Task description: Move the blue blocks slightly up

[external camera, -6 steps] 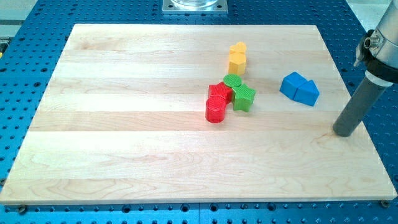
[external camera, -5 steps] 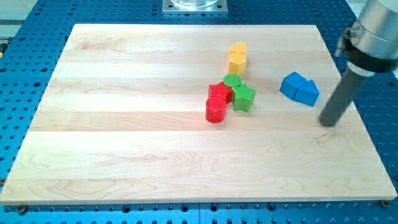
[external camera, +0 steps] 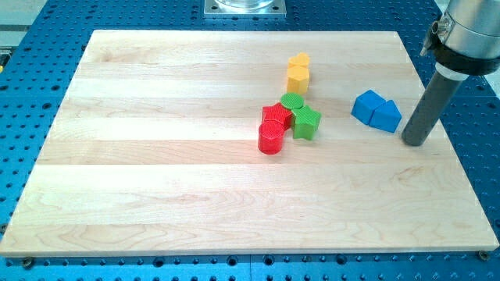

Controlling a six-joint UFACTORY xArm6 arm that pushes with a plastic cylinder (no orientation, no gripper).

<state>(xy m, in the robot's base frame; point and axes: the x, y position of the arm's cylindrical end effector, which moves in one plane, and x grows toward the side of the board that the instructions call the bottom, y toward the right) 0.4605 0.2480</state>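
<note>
Two blue blocks touch each other at the board's right side: a blue block (external camera: 366,106) on the left and a blue triangular block (external camera: 386,117) on the right. My tip (external camera: 414,142) rests on the board just right of and slightly below the triangular one, a small gap apart. The dark rod rises from it toward the view's top right.
Two yellow blocks (external camera: 298,73) stand stacked in line above the centre. A cluster sits near the centre: a green cylinder (external camera: 293,102), a green block (external camera: 306,123), a red block (external camera: 274,115) and a red cylinder (external camera: 270,138). The wooden board (external camera: 156,156) lies on a blue perforated table.
My tip has moved left and up along the board's right side, from near the right edge to just beside the blue triangular block. The blocks have not moved.
</note>
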